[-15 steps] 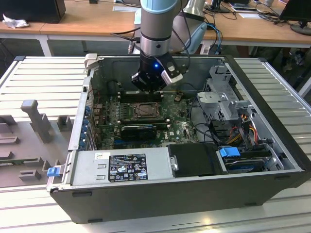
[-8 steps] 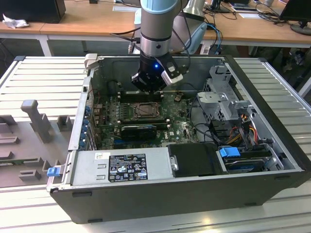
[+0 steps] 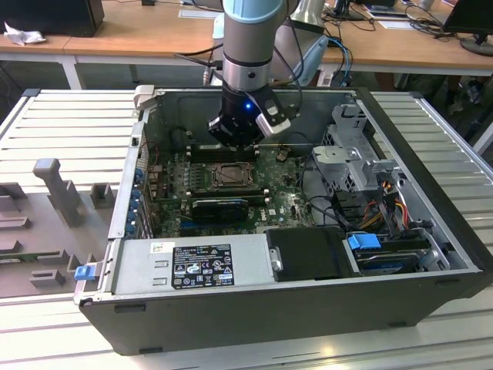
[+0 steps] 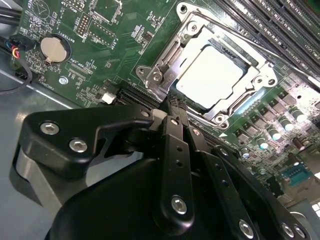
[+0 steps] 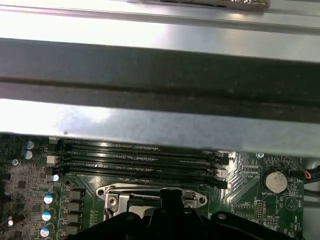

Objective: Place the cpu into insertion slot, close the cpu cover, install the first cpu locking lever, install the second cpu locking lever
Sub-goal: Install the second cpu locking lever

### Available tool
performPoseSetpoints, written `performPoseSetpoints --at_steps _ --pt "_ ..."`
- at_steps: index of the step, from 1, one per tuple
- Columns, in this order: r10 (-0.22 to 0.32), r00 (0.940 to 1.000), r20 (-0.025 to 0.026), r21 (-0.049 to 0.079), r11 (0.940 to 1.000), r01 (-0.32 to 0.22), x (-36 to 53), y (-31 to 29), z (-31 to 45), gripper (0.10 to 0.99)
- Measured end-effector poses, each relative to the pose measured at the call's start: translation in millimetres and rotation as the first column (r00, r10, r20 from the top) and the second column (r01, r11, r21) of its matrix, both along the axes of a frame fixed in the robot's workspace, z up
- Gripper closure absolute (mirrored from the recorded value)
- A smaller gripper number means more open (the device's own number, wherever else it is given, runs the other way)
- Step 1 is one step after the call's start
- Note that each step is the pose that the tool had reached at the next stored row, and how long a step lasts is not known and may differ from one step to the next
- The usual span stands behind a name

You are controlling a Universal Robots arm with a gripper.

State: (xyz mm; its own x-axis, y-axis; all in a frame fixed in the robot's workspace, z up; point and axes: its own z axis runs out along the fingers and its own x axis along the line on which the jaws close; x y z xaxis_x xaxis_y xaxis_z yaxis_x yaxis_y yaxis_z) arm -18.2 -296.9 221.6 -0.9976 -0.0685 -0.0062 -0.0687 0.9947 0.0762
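Fingers pressed together, as you see in the second wrist view, their tips hanging just beside the slot's near edge with nothing pinched between them. The cpu already lies flat in the slot, its pale top showing through the cover's square window; the cover lies down over the socket. A thin lever runs along the far side of the frame, though you probably cannot settle from this angle whether it is latched. In the exterior view the gripper hovers inside the open case, above the board and just behind the slot. In the first wrist view the memory slots run beside the socket frame, with the coin cell off to one side.
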Motion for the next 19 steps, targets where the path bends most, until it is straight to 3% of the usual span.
performPoseSetpoints --at_steps 5,11,19 --pt "0.0 1.0 -0.0002 0.0 1.0 0.0 0.1 -0.9 0.9 0.98" --pt "0.0 1.0 -0.001 0.0 1.0 0.0 0.8 -1.8 10.7 0.98" --pt "0.0 1.0 -0.0012 -0.001 1.0 0.0 0.7 -16.9 10.8 0.98"
